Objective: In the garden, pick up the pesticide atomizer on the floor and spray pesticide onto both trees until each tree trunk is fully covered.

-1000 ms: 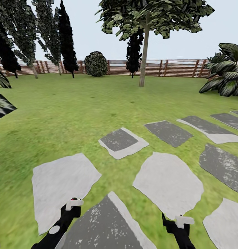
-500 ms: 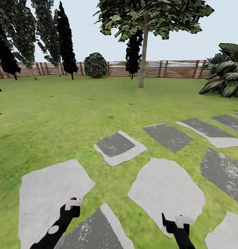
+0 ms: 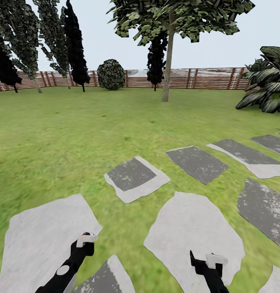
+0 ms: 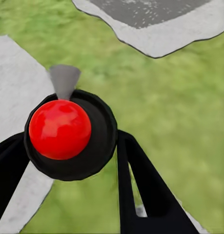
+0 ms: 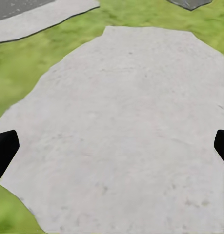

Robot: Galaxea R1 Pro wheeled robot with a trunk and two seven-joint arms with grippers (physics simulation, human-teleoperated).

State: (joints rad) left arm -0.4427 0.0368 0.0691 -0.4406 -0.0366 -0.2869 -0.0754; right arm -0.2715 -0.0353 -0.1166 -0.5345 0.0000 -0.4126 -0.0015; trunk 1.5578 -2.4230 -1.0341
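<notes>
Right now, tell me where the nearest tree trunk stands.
In the head view the tree trunk rises far ahead, slightly right of centre, before the wooden fence, beyond the stepping stones.

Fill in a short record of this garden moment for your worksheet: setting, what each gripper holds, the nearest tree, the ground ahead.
setting: fenced garden, lawn with stepping stones
left gripper: shut on the pesticide atomizer, red-topped, black-bodied, nozzle pointing ahead
right gripper: open, empty, above a pale stepping stone
nearest tree: slim tree trunk ahead, near the wooden fence
ground ahead: grey paving slabs set in grass
</notes>
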